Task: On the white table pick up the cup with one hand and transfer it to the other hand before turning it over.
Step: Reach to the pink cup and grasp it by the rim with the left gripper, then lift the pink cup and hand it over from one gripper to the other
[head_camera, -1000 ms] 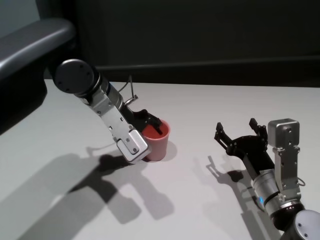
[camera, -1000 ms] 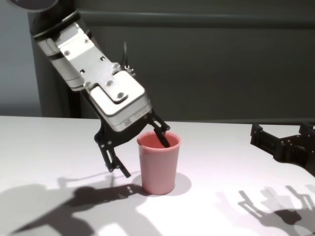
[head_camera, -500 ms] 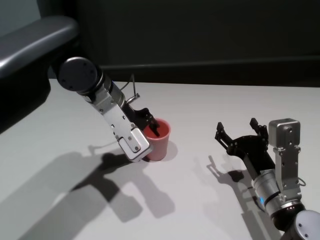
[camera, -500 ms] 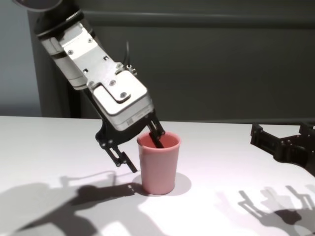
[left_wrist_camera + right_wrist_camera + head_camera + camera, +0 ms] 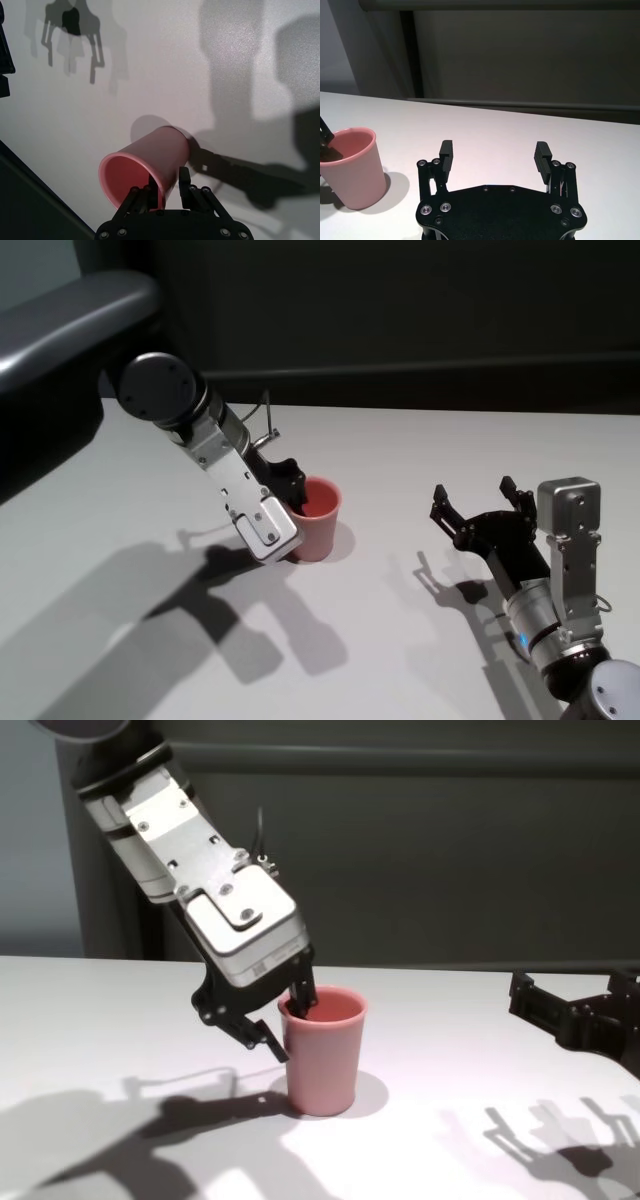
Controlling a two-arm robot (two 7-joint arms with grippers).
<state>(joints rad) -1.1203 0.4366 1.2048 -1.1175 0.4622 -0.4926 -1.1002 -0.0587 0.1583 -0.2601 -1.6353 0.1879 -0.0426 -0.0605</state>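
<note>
The cup [image 5: 322,1049] stands upright, mouth up, on the white surface [image 5: 400,470], left of centre in the head view and still resting on its base. The left hand [image 5: 283,1019] reaches down onto the cup's near rim: one finger [image 5: 300,997] lies inside the mouth and another [image 5: 262,1035] against the outer wall, and the hand is still closing on the rim wall between them; the left wrist view shows the fingertips still apart, on either side of the rim [image 5: 159,192]. The right hand [image 5: 479,508] is held low over the surface well apart from the cup on the robot's right, its fingers [image 5: 446,150] spread wide and holding nothing. Stage of task, as judged from these views: the grasp for the pick-up appears nearly made, but the cup has not yet left the surface. Remaining steps are the closing of the grip, the lift, the transfer into the waiting right hand, and the turning over of the cup.
</note>
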